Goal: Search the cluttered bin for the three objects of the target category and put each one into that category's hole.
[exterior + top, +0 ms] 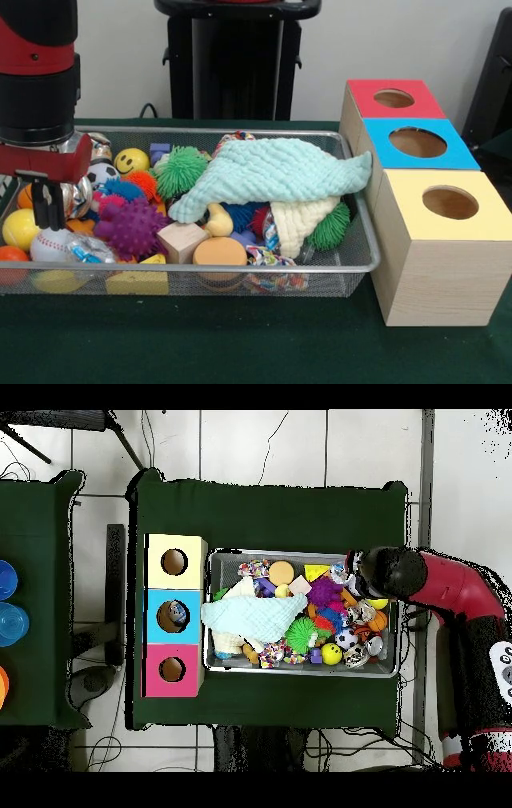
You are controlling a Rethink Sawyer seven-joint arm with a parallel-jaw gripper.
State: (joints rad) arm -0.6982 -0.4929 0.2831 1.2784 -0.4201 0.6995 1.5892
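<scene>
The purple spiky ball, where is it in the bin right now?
In the front view the purple spiky ball sits in the bin's left half, just right of the hand, beside the wooden cube.

Arm housing [36, 72]: glossy red shell over a broad black cylindrical band; a second red section sits below it.
Gripper [48, 204]: thin black fingers [58, 206] under a red block, with a small black mounting plate.
Overhead arm link [455, 589]: rounded red casing, black end cap.
Lower link [500, 659]: black, bearing white oval markings.
</scene>
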